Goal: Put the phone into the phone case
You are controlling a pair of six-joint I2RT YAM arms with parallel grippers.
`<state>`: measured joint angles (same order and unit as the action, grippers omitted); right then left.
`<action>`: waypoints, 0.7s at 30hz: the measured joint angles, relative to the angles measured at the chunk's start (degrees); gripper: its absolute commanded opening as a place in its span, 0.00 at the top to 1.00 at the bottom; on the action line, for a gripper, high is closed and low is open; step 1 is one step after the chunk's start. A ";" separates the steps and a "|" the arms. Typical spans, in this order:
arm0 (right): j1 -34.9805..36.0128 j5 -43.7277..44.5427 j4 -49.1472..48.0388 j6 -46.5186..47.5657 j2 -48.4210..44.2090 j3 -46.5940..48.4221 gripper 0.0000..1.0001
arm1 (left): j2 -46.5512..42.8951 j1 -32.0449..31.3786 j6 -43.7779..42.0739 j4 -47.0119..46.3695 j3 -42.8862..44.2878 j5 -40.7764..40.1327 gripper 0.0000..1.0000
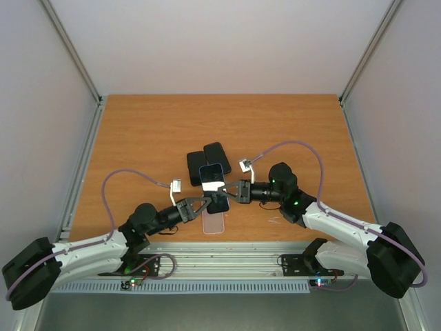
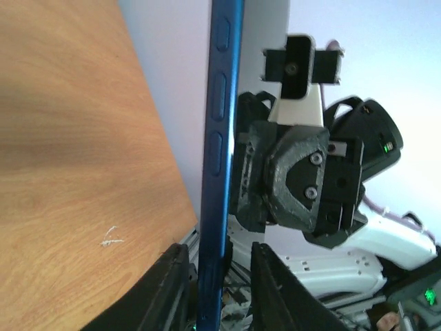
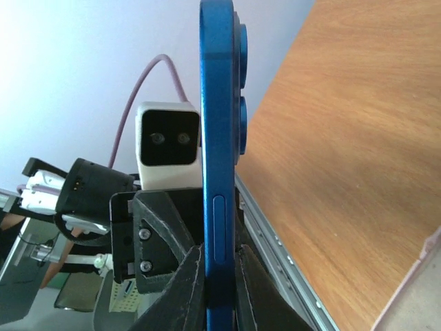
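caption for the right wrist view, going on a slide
Right gripper shut on a blue phone, held edge-on over the table.

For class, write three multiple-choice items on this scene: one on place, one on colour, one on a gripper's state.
1. Where is the phone? A) raised above the table B) flat on it C) in a drawer
2. Its edge is: A) red B) blue C) green
3. The right gripper is: A) open B) out of view C) shut on the phone
Answers: A, it is held roughly level clear of the table; B, the rim shows blue; C, the fingers press both faces.
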<state>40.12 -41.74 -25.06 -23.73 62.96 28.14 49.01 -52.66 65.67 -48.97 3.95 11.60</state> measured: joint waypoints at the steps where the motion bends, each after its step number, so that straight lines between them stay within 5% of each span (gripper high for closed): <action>1: 0.00 0.20 0.28 0.02 0.00 -0.24 0.99 | -0.28 0.07 0.26 0.98 0.00 -0.63 0.65; 11: 0.04 4.96 5.66 -0.39 0.22 -1.44 0.99 | -12.96 0.26 -0.87 27.23 1.07 -7.89 0.37; 21: 2.23 12.20 10.93 -3.48 6.71 -1.86 0.99 | -18.82 0.31 -2.73 54.49 5.09 -14.14 0.23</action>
<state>42.35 -29.54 -14.13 -27.20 69.67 26.28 30.20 -52.36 62.94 5.52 9.04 -2.55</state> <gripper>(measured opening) 0.090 0.749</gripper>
